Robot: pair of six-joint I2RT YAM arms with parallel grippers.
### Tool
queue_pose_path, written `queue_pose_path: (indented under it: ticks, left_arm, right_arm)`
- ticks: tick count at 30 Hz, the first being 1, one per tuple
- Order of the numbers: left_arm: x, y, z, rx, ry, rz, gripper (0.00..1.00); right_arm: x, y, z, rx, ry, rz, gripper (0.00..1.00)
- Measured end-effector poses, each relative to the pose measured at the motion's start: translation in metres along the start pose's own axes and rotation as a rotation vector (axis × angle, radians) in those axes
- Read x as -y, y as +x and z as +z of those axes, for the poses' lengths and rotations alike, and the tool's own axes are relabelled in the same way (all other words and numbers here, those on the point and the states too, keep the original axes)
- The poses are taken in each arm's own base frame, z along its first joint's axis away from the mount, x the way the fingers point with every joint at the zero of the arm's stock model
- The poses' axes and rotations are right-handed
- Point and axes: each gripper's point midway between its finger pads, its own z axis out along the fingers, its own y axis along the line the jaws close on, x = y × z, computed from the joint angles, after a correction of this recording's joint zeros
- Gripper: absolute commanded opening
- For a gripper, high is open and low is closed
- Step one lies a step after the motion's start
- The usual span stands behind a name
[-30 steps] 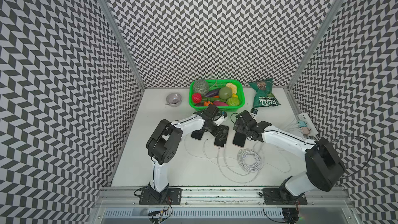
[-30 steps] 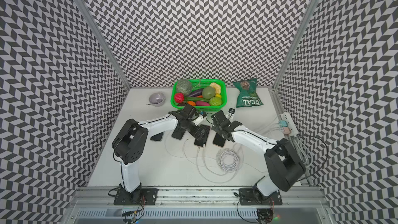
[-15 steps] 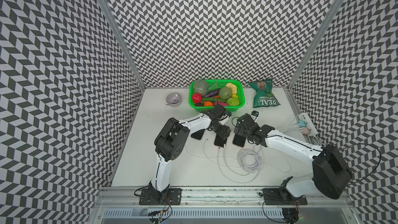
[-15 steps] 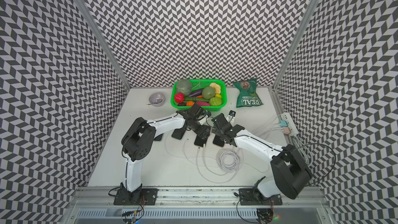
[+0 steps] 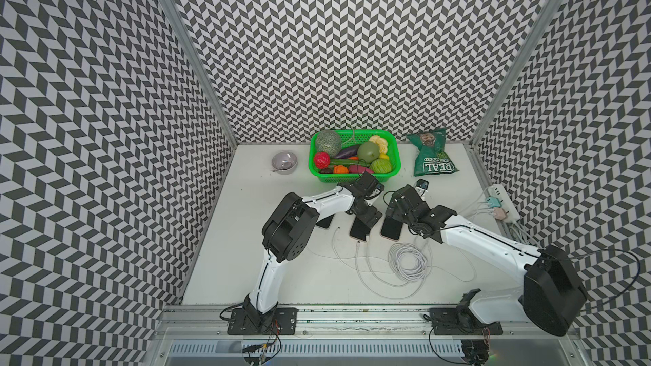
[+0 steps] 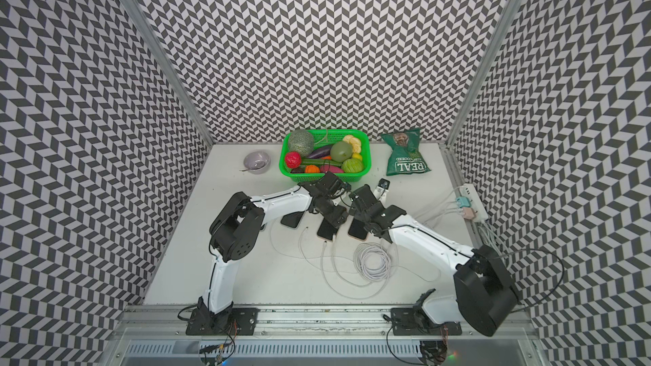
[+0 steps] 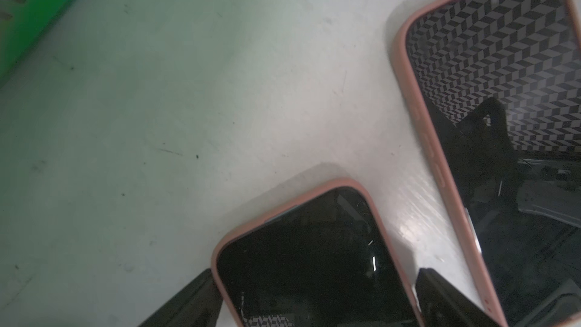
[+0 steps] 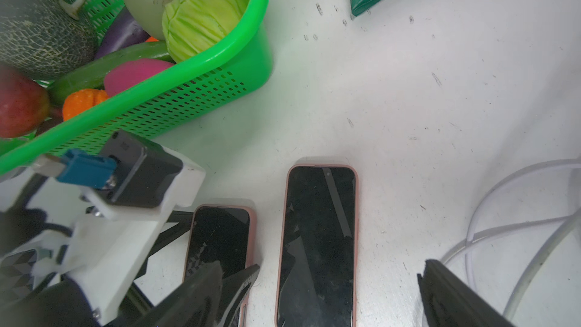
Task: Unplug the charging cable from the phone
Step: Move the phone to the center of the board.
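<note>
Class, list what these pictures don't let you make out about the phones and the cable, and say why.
1. Middle pink-cased black phone: its charging port is cut off by the left wrist view's edge. In a top view the plug of the white charging cable is too small to judge.
2. Leftmost dark phone: mostly under the left arm in both top views.
3. Right-hand pink-cased phone: its lower end is cut off in the right wrist view.

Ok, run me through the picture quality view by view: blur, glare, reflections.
Left wrist view: the green basket corner is out of focus, a phone screen carries a sharp patterned reflection, and a glare patch sits on the table. Right wrist view: the melon and red fruit at the frame's edge are soft. Both top views: evenly lit and sharp, with only soft shadows on the table.
</note>
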Motion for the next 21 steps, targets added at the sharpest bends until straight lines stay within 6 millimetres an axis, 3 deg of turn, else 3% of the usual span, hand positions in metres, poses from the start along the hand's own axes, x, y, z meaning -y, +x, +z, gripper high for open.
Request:
queue_pose_path:
  ticks: [7,13,16,21]
  left_arm:
    - [-0.007,-0.005,0.002,0.002,-0.032,-0.007,0.81]
    - [-0.017,-0.014,0.004,0.0,-0.026,-0.039,0.78]
    - [-0.023,-0.016,0.004,0.003,-0.014,-0.064,0.83]
    - [-0.024,-0.018,0.002,0.004,0.028,-0.083,0.99]
  right_arm:
    - [0.001,-0.001,0.0,0.003,0.002,0.0,1.0]
    - [0.005,0.005,0.002,-0.006,0.014,-0.007,1.0]
    - [0.006,0.006,0.003,-0.007,0.016,-0.008,1.0]
    - [0.008,0.006,0.002,-0.006,0.019,-0.009,1.0]
